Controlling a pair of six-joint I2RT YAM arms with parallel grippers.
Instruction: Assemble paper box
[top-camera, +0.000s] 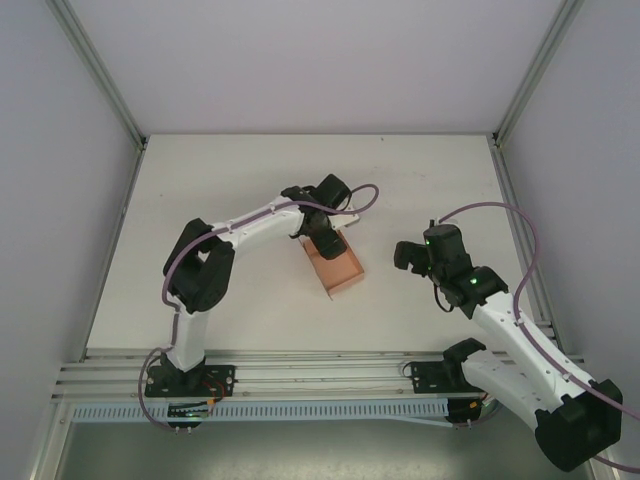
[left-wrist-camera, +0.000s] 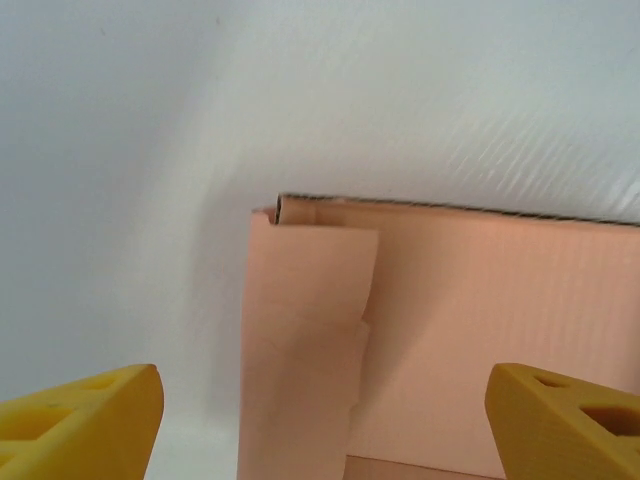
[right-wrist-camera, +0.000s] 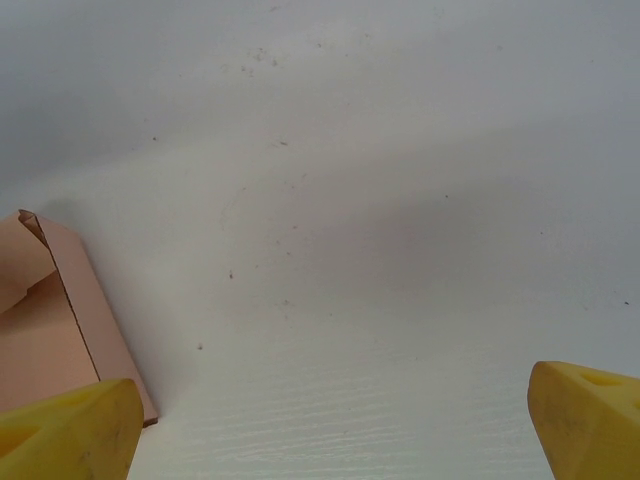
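The left jaws are wide over the pink paper box (top-camera: 340, 268), maybe touching it. The right jaws beside it are wide too.

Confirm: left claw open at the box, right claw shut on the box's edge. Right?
Not quite. The right claw is open and apart from the box, over bare table; the right wrist view shows it. The left claw is open at the box, as you said.

paper box (top-camera: 340, 268) part hidden, under left pincer (top-camera: 322, 240)
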